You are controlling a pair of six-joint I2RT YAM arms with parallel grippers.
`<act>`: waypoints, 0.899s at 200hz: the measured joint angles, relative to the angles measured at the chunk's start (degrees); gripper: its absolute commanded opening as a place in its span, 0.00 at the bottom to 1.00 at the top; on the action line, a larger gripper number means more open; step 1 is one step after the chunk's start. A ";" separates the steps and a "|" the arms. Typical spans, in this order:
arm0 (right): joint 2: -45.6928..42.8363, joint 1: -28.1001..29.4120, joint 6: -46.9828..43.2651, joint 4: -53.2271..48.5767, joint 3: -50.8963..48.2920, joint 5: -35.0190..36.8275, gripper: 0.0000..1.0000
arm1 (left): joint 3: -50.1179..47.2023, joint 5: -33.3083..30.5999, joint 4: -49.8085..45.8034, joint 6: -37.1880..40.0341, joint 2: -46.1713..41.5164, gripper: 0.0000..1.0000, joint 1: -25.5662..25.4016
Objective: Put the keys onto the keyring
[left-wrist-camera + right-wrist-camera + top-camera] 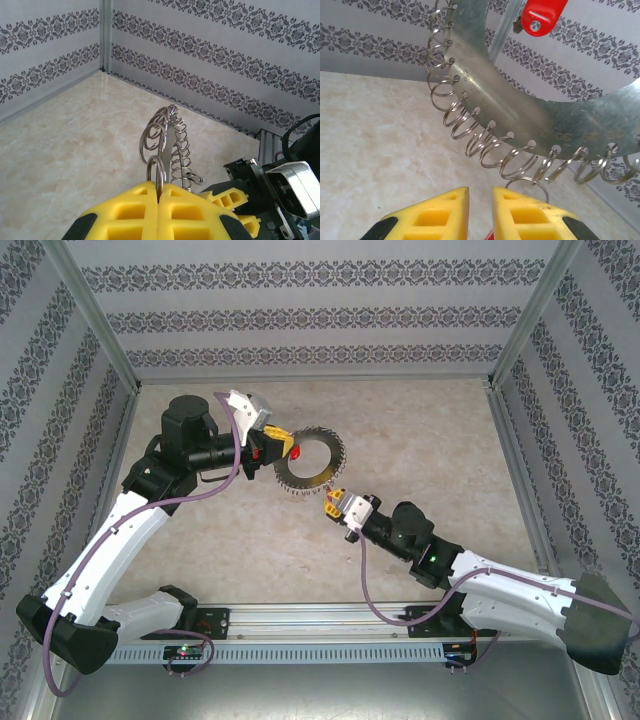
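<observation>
The keyring (318, 483) is a flat silvery ring fringed with wire loops, held upright above the table. My left gripper (275, 445) is shut on one of its wire loops; in the left wrist view the yellow fingertips (159, 187) pinch that loop and the keyring (172, 140) rises edge-on. A red-headed key (297, 452) hangs on the ring near that gripper, and its head (540, 14) shows in the right wrist view. My right gripper (333, 498) sits just below the keyring's (520, 110) loop fringe. Its jaws (480, 192) stand a narrow gap apart, with a sliver of a red key (490, 235) low between them.
The beige table (440, 440) is walled by patterned panels on three sides, with metal posts (100, 330) at the back corners. Both arms reach toward the middle. In the left wrist view the right gripper (235, 197) shows at lower right, close to the keyring.
</observation>
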 measured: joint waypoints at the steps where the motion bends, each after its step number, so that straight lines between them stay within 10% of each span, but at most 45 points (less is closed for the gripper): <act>1: 0.02 0.00 0.00 0.00 0.00 -0.02 0.19 | 0.00 0.00 0.00 0.00 0.00 0.00 0.00; 180: 5.57 0.00 -0.50 2.67 3.10 -0.02 0.19 | -1.16 -0.02 1.40 -0.63 -1.14 0.00 0.00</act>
